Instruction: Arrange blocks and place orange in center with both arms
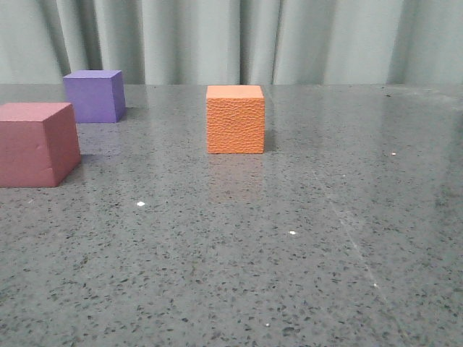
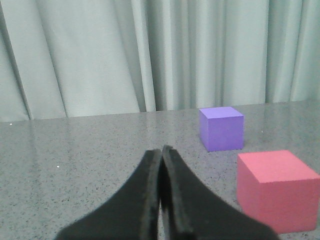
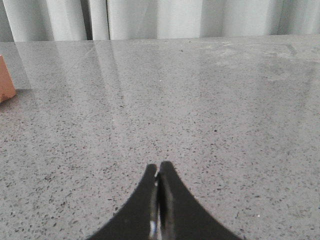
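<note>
While both claws, left gripper (image 2: 161, 150) and right gripper (image 3: 159, 166), sit pressed together and empty, orange cube (image 1: 235, 119) stands mid-table. Pink-red cube (image 1: 36, 143) lies at 9 o'clock of it, purple cube (image 1: 93, 95) at 10. Spread a claw wider than its cube before descending, judged necessary.

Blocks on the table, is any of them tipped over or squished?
No. The orange cube, pink-red cube and purple cube all sit flat, upright and apart, with no dents showing.
</note>
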### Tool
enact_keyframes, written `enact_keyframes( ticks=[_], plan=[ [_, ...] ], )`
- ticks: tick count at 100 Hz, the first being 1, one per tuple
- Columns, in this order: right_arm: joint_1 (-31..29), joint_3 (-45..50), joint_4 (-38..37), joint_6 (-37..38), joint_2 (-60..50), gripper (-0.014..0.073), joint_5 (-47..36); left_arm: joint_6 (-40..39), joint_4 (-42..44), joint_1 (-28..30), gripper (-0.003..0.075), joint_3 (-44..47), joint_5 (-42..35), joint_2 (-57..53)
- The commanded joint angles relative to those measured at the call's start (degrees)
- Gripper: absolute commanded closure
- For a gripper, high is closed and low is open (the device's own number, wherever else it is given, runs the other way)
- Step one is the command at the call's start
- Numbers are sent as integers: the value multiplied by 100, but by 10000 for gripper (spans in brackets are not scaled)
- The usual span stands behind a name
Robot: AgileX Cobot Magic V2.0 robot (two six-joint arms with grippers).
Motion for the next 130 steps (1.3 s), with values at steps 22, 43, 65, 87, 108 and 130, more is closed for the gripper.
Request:
enact_keyframes(
  ticks=[22, 43, 65, 87, 108, 130],
  plan=[
    [-34, -80, -7, -55, -42, 713, -492, -95, -957, 22, 739, -2972, 2288, 1951],
    [-34, -80, -7, -55, -42, 713, -492, -84, -957, 22, 739, -4345, 3494, 3252],
    [-34, -80, -7, -55, -42, 713, -492, -72, -957, 22, 739, -4523, 3490, 3759],
    [-34, -80, -7, -55, -42, 713, -492, -51, -921, 22, 738, -4523, 3435, 3812],
    [-34, -80, -7, -55, -42, 713, -492, -29, -921, 22, 507, -4523, 3394, 3812],
    [-34, -80, -7, -55, -42, 713, -492, -54, -921, 22, -1, -4523, 3320, 3812]
  ],
)
